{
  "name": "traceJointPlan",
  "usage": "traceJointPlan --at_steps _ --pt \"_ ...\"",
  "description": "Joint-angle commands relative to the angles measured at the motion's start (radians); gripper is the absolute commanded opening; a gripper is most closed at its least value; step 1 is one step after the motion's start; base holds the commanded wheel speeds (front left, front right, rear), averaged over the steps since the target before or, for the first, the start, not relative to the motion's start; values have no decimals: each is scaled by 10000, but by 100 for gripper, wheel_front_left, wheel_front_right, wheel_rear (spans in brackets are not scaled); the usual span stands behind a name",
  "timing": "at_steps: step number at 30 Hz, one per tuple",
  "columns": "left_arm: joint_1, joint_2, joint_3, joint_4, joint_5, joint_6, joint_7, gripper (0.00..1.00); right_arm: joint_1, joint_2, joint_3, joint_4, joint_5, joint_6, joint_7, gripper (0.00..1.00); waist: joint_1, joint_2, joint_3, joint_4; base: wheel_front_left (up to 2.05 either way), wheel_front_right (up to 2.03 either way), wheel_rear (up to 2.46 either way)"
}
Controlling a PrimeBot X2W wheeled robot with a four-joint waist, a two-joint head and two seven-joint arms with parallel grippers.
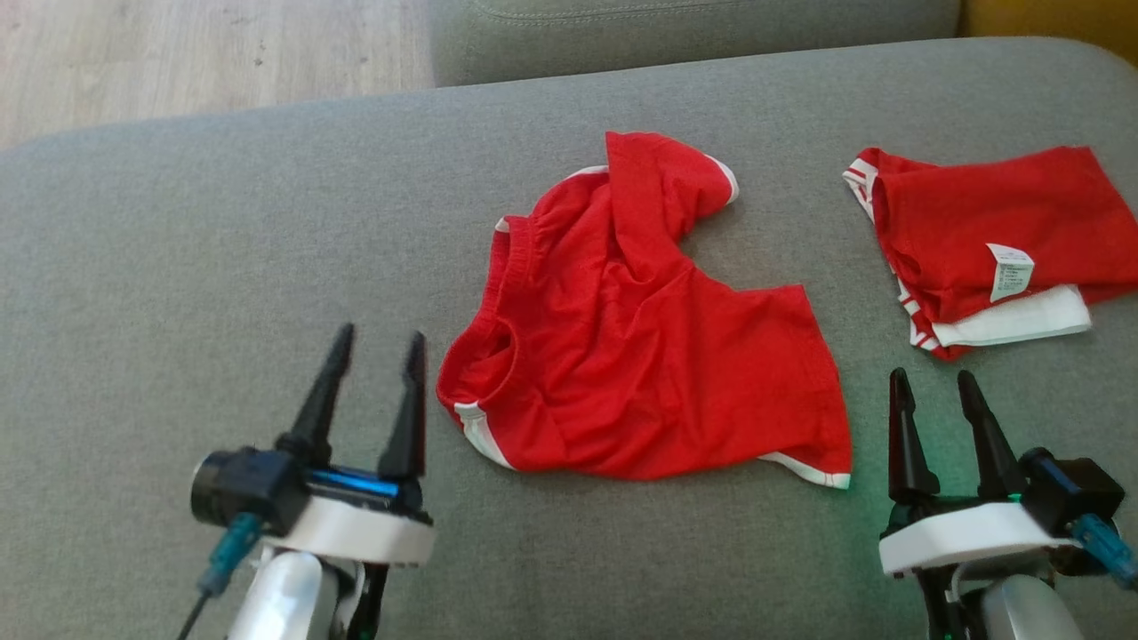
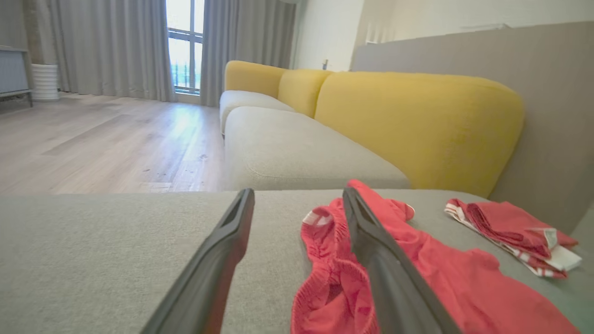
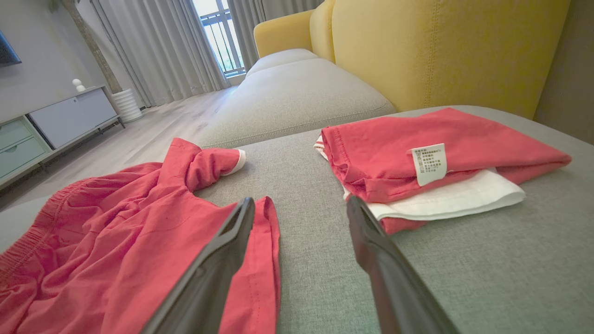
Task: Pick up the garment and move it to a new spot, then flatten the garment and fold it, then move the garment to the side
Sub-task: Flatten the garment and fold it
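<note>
A red garment (image 1: 640, 347) with white trim lies crumpled in the middle of the grey cushion (image 1: 196, 249); it looks like a pair of shorts with an elastic waistband at its left. The same garment (image 2: 417, 278) (image 3: 106, 241) shows in both wrist views. My left gripper (image 1: 380, 345) hovers open just left of the waistband, nothing between its fingers. My right gripper (image 1: 933, 384) hovers open off the garment's lower right corner, also empty. In the wrist views the left gripper (image 2: 299, 197) and right gripper (image 3: 301, 204) stand open above the cushion.
A second red garment (image 1: 996, 240) (image 3: 431, 157) with a white label lies folded at the cushion's right, above my right gripper. Yellow backrests (image 2: 417, 120) rise behind. Another grey seat (image 2: 287, 148) lies beyond, with wooden floor (image 1: 178, 62) to the left.
</note>
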Motion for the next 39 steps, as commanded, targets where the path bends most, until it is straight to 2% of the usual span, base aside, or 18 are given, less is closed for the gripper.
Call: traceJointPlan --at_steps 1,4,12,16,17,21,28,38,39 --pt "-376 371 42 -210 100 -53 -80 100 -357 -64 200 -363 -19 67 -136 100 0 0 17 33 0 0 0" --pt "-597 1115 -951 83 13 -53 -78 100 -391 -64 124 -454 -10 67 -136 100 0 0 93 100 0 0 0" --pt "-2129 3914 -4740 332 -411 -54 702 100 -362 -63 247 -425 44 67 -136 100 0 0 334 157 0 0 0" --pt "-3119 4720 -6062 338 -894 -55 1063 100 -428 -63 326 -388 104 67 -137 100 0 0 481 86 0 0 0" --pt "-3119 4720 -6062 338 -894 -55 1063 100 -428 -63 326 -388 104 67 -137 100 0 0 481 86 0 0 0" --pt "-4070 5128 -7184 477 -1172 -55 1376 100 -543 -63 390 -349 120 67 -137 100 0 0 677 -56 0 0 0" --pt "-5400 5444 -8870 1056 -1637 -55 1900 100 -765 -63 410 -323 188 67 -137 100 0 0 1033 -382 0 0 0" --pt "-6067 5566 -9845 1484 -2215 -55 2174 100 -774 -63 327 -241 195 67 -137 100 0 0 1069 -450 0 0 0" --pt "-6093 5572 -9929 1469 -2342 -55 2221 85 -779 -63 339 -226 193 67 -137 100 0 0 1059 -444 0 0 0"
